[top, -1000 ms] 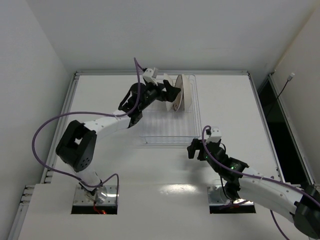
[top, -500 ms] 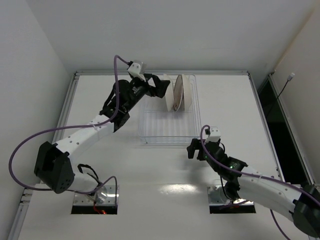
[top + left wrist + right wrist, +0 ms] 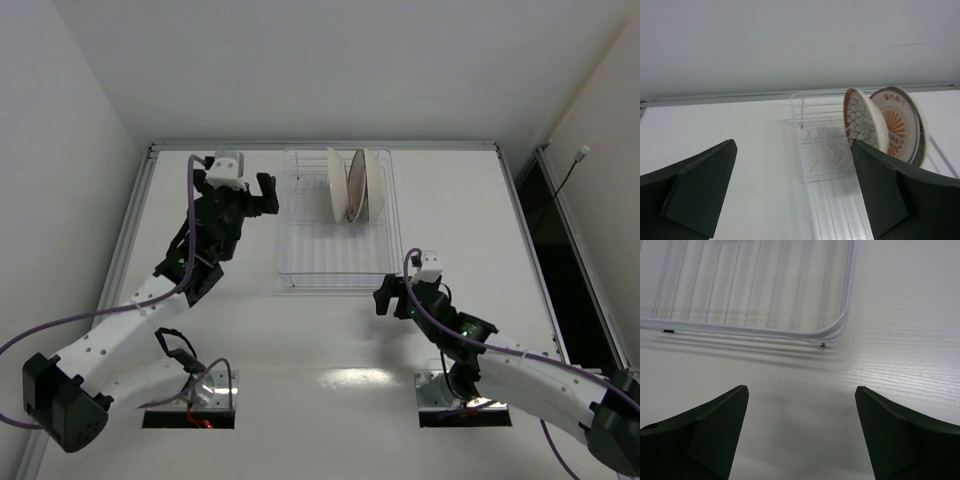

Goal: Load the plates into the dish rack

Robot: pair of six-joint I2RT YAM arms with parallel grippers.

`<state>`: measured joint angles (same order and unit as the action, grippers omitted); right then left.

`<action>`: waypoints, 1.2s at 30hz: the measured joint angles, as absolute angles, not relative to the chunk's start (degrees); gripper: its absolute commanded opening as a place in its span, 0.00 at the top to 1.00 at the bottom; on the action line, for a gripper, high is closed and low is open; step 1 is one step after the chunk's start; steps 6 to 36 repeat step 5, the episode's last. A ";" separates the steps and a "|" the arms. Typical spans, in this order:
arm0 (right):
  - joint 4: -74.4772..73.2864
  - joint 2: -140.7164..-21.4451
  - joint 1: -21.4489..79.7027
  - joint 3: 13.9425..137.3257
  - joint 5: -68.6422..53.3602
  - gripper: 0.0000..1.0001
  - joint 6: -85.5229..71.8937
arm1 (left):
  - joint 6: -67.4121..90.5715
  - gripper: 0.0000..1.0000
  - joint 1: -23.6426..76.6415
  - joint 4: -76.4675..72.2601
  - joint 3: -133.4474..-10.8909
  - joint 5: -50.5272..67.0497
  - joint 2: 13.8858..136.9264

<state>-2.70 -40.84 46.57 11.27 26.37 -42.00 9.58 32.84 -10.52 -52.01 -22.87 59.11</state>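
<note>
Plates (image 3: 355, 186) stood on edge at the far end of the dish rack (image 3: 335, 262), on a white table (image 3: 250, 340) enclosed by plain white walls (image 3: 300, 70). The left gripper (image 3: 795, 192) and right gripper (image 3: 801, 427) were both spread wide and held nothing.

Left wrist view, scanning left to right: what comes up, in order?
Left-gripper finger → dish rack, by its left wall → scale-patterned plate → sunburst plate. The other finger overlaps the plates, so it is left out.

Plates (image 3: 352, 186) upright in the dish rack (image 3: 335, 252); left tool (image 3: 264, 191) and right tool (image 3: 387, 298) outside.
</note>
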 measured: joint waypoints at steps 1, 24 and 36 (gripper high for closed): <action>-3.18 -40.75 46.57 11.73 26.37 0.14 -41.85 | 9.04 0.00 33.56 -10.90 -50.72 -25.74 58.08; -6.07 -38.54 46.57 14.15 26.74 0.11 -41.19 | 7.73 0.00 35.29 -11.51 -45.25 -31.24 55.75; -6.07 -38.54 46.57 14.15 26.74 0.11 -41.19 | 7.73 0.00 35.29 -11.51 -45.25 -31.24 55.75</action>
